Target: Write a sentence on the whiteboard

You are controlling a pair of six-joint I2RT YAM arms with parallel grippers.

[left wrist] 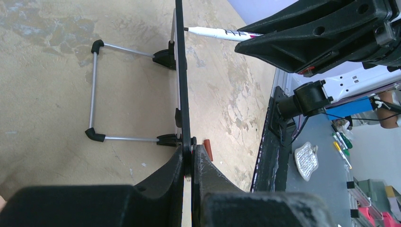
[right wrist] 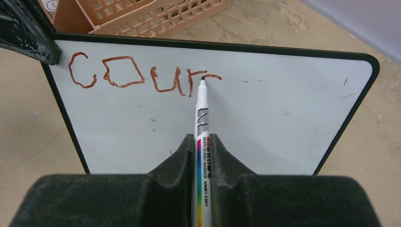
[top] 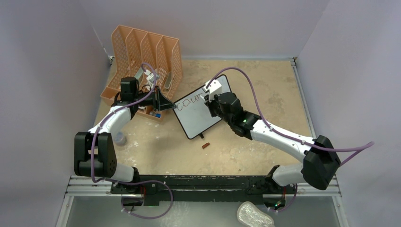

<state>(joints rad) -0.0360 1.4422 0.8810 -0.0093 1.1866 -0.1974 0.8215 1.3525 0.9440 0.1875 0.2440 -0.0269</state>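
1. Writing is under way: the sentence (right wrist: 142, 78) reads only "cour" so far, in reddish-brown strokes; by my judgement most of its words are not yet written.
2. The right pincer (right wrist: 202, 142) grips the marker (right wrist: 202, 109), its tip touching the whiteboard (right wrist: 265, 127) at the last letter; the left pincer (left wrist: 189, 153) is clamped on the board's edge.
3. The whiteboard stands propped up near the middle of the counter (top: 265, 94); white face, thin black frame, rounded corners; in the right wrist view the letters run from 10 toward 12 o'clock.
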